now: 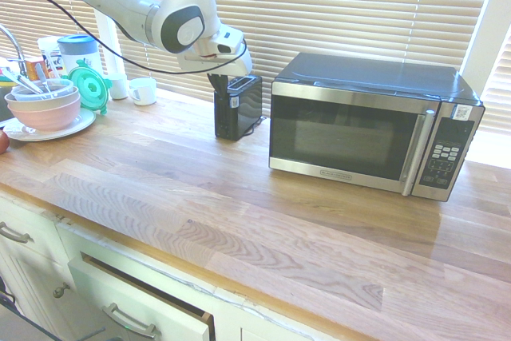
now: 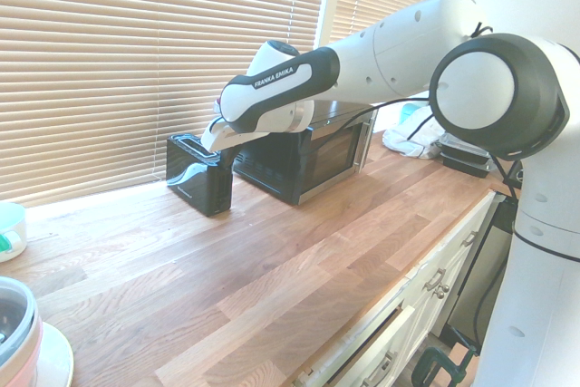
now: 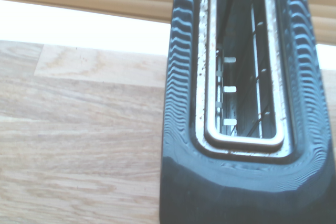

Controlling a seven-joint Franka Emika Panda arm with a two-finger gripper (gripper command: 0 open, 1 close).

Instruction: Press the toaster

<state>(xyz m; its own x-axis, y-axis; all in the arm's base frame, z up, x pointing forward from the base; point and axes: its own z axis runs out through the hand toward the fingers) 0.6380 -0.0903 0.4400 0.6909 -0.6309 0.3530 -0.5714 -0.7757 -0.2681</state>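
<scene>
The toaster (image 1: 238, 108) is a small glossy black box with a silver-rimmed slot, standing on the wooden counter just left of the microwave (image 1: 371, 129). It also shows in the second exterior view, toaster (image 2: 199, 174), in front of the blinds. My gripper (image 1: 217, 84) hangs at the toaster's near end, right at its top edge, fingers shut with nothing between them. From the other side the gripper (image 2: 210, 139) sits low over the toaster's top. The wrist view looks straight down into the toaster (image 3: 236, 129) and its empty slot.
Stacked bowls on a plate (image 1: 44, 109), a white cup (image 1: 144, 91) and a green-lidded jar (image 1: 86, 85) stand at the counter's left. A drawer (image 1: 144, 301) is slightly open below the front edge. Containers (image 2: 467, 153) sit beyond the microwave.
</scene>
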